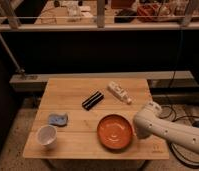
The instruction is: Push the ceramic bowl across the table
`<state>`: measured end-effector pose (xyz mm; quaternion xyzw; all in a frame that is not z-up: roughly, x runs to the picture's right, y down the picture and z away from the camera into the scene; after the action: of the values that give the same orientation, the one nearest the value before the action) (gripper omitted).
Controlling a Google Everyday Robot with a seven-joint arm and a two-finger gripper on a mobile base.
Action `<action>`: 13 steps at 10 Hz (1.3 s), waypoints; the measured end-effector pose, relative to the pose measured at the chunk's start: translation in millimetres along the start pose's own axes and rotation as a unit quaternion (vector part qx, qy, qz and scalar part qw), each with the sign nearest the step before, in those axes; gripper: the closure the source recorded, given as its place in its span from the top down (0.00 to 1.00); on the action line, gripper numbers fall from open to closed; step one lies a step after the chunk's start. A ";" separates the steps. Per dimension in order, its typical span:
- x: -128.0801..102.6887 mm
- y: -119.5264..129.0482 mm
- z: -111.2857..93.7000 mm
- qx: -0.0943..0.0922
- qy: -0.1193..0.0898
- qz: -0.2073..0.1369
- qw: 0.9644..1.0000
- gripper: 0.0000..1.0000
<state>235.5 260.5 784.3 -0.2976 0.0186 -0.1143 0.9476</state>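
Dim, warm light throughout. Behind, I see a dark wall panel (pixel 93 52), with a pale metal rail (pixel 98 26) across its top and brighter clutter beyond. A grey ledge (pixel 53 77) runs along the panel's foot. Speckled floor (pixel 10 135); black cables (pixel 179 116) at right. Gripper (pixel 139 126) sits low right.

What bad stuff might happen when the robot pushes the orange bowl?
The end effector sits at the right side of the ceramic bowl, so a push probably goes left.
1. The bowl could slide into the white cup and tip it.
2. The bowl lies near the front edge of the table; a crooked push might send it off.
3. The bowl is shallow, so the end effector may ride over its rim.
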 end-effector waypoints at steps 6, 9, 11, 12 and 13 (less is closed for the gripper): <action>-25.2 -28.4 1.8 0.005 0.012 -0.030 0.999 0.00; -52.0 -45.8 -2.7 0.008 0.013 -0.046 0.999 0.00; -62.8 -52.4 -5.2 0.010 0.014 -0.054 0.998 0.00; -64.6 -54.7 -5.6 0.010 0.014 -0.054 0.998 0.00; -68.5 -58.2 -6.8 0.010 0.014 -0.058 0.998 0.00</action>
<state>156.2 226.0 809.5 -0.2867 0.0133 -0.1731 0.9422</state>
